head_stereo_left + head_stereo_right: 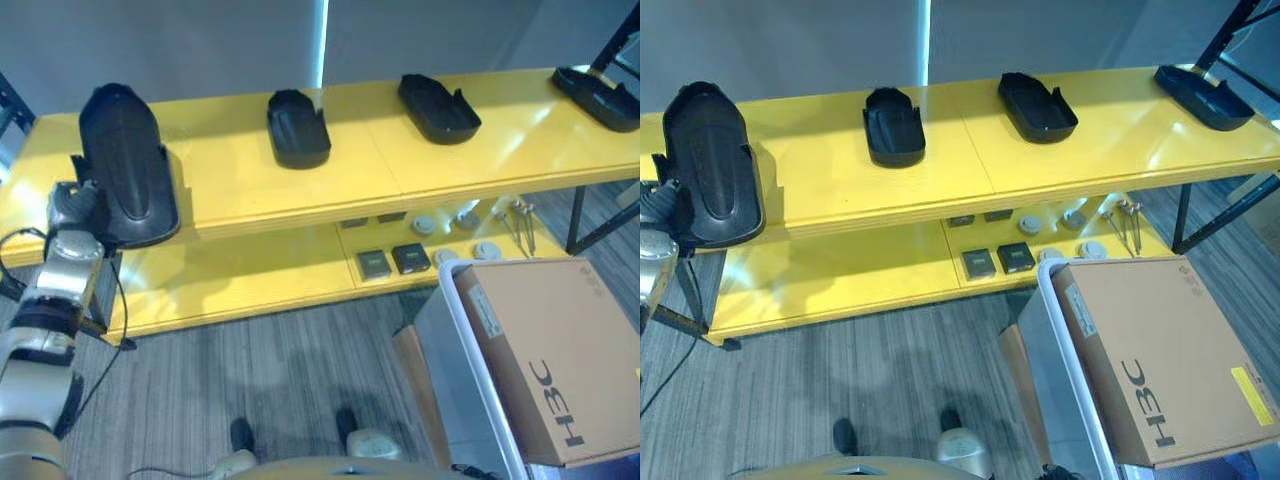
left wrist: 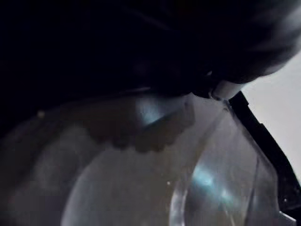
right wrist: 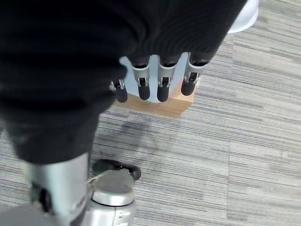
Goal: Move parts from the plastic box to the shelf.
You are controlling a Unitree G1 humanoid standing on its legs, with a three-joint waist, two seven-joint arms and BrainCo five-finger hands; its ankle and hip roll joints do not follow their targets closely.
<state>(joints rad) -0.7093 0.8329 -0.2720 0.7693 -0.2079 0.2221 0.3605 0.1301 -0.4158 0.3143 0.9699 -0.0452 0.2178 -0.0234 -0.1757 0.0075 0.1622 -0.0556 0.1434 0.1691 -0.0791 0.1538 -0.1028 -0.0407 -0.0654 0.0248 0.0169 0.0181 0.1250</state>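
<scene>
I'm at the placing step: my left hand (image 1: 72, 205) carries a large black moulded part (image 1: 125, 165) at the left end of the yellow shelf (image 1: 300, 190); it is at the part's edge, but its grasp is hidden, so I cannot tell whether the fingers are closed. My right hand (image 3: 157, 77) hangs idle, fingers relaxed. Next I should settle the part flat, left of the three black parts already placed, then let go.

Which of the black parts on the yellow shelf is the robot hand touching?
The big black part at the shelf's far left end. The left robot hand is against it; the other three lie apart, further right.
</scene>
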